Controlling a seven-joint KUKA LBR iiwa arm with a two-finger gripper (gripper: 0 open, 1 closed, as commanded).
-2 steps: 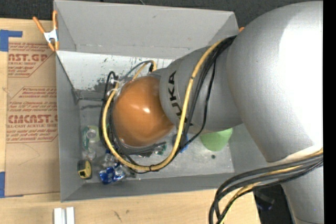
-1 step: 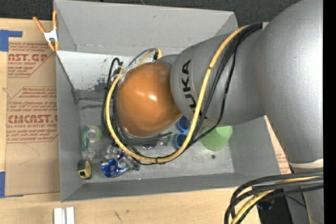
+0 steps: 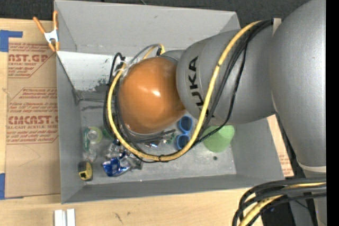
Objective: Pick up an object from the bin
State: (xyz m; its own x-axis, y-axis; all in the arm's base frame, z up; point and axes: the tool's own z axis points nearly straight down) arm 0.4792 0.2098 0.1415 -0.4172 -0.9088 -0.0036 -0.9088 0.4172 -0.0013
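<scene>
A large silver-grey robot arm [image 3: 238,82] reached in from the right of the camera view and bent down into a grey metal bin [image 3: 148,24], its wrist aimed at the middle of the bin floor. A round orange cover [image 3: 148,95] on the wrist, looped by a yellow and black cable [image 3: 112,108], faced the camera and lay over the gripper, so whether the gripper was open, closed or gripping anything could not be told. The loose things sat along the bin's near edge, probably having slid down its sloping walls. A pale green cup-shaped piece [image 3: 221,137] lay toward the near right corner, just under the arm. Two blue rings [image 3: 184,125] showed beside the cover's rim, closest to the wrist. A small heap [image 3: 106,153] lay toward the near left corner: a clear greenish round piece [image 3: 93,135], a crumpled blue piece [image 3: 114,166] and a yellow and black piece [image 3: 85,170]. Which one was the target could not be told.
</scene>
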